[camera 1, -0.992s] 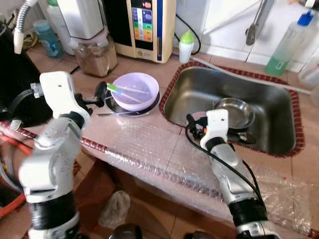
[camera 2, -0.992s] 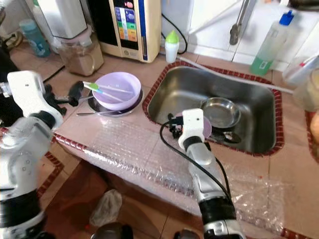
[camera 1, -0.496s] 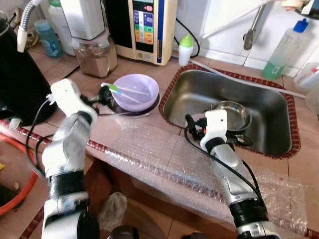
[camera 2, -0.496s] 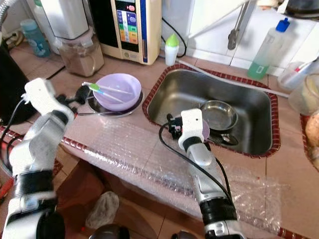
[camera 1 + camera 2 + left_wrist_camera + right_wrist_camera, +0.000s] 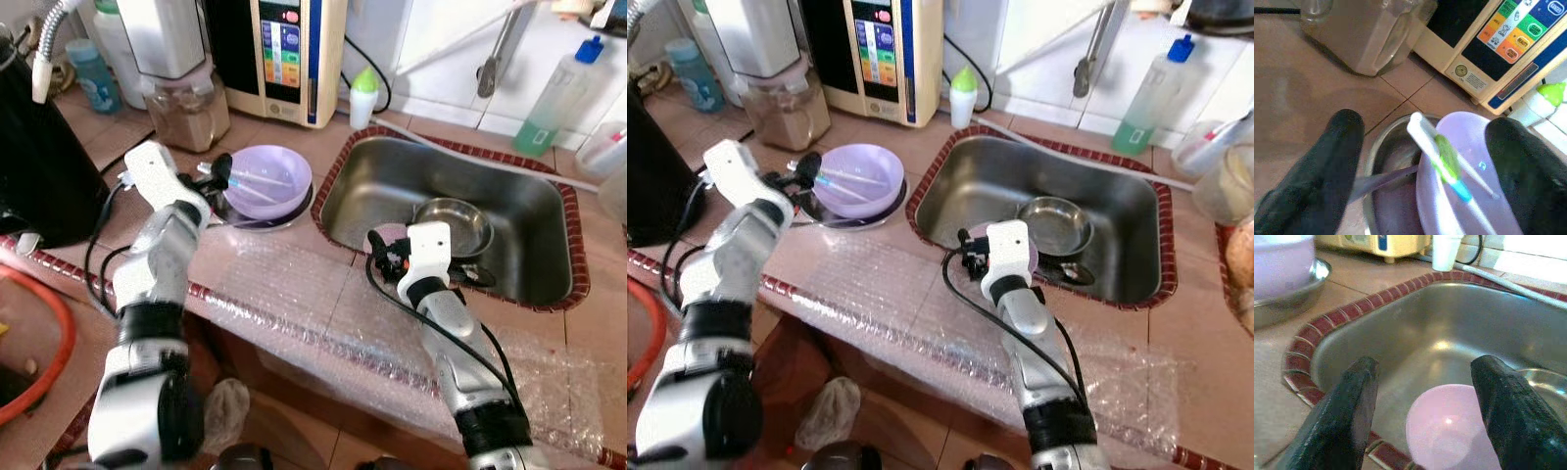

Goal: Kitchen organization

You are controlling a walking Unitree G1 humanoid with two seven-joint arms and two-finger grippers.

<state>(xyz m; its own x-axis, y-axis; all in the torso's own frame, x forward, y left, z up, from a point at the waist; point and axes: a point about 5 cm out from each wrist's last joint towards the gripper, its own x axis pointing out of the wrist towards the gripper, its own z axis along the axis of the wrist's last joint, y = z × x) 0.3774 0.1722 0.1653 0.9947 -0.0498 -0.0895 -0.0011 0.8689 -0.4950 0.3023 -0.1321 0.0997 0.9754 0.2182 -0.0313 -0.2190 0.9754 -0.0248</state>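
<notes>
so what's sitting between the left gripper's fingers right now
In the left wrist view, the open left gripper frames the rim of the purple bowl, the green and white utensils across it, and the steel dish beneath.

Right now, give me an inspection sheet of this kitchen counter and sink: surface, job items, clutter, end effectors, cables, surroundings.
Surface: tiled counter, bubble wrap over its front edge.
Job's things: lilac bowl in a steel dish, with utensils across it; steel bowl and pink bowl in the sink.
Clutter: blender jar, green-capped bottle, soap bottle.
End effectors: left end effector open, over the lilac bowl's rim; right end effector open, above the sink's near edge.
Cables: black cord behind the sink; the arm's own cable.
Surroundings: panel appliance, tap, white tiled wall.
</notes>
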